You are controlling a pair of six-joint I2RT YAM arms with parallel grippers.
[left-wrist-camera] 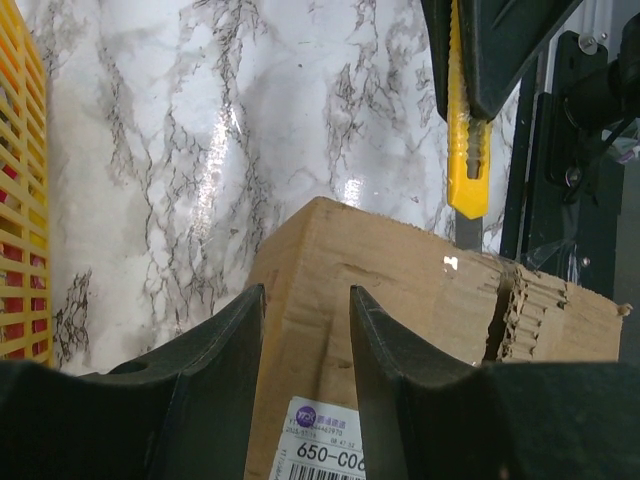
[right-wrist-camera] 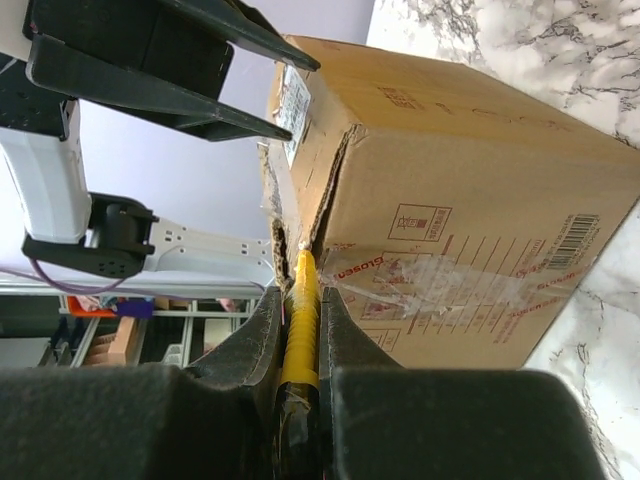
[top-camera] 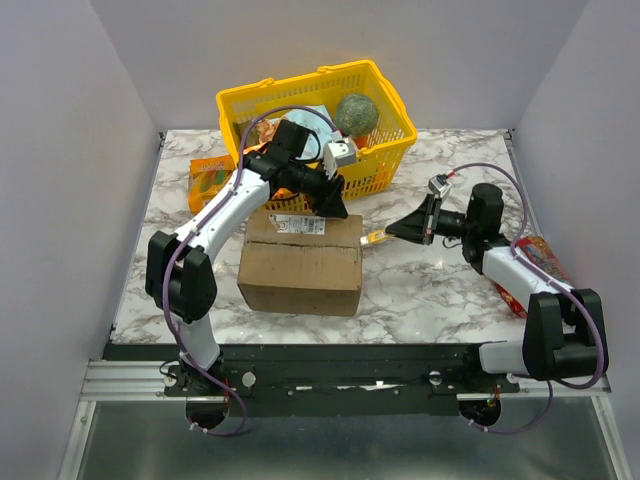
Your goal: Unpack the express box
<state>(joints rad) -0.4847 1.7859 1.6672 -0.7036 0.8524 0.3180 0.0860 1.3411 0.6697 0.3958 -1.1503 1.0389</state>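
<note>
Marble table (top-camera: 430, 290), express box (top-camera: 300, 270) mid-table, a blade at its seam.
The box sits just in front of the yellow basket (top-camera: 395, 140). The left gripper (top-camera: 330, 207) hangs over its labelled far edge, fingers spread and holding nothing (contact unclear). The right gripper (top-camera: 402, 229) pinches a yellow utility knife (top-camera: 373, 238), its tip at the box's right-end seam.

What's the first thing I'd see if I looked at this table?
The brown express box in the middle of the marble table stands out first. The right gripper holds a yellow knife with its tip at the seam on the box's right end. The left gripper hangs open over the box's top, and a bright yellow basket full of things stands behind.
</note>
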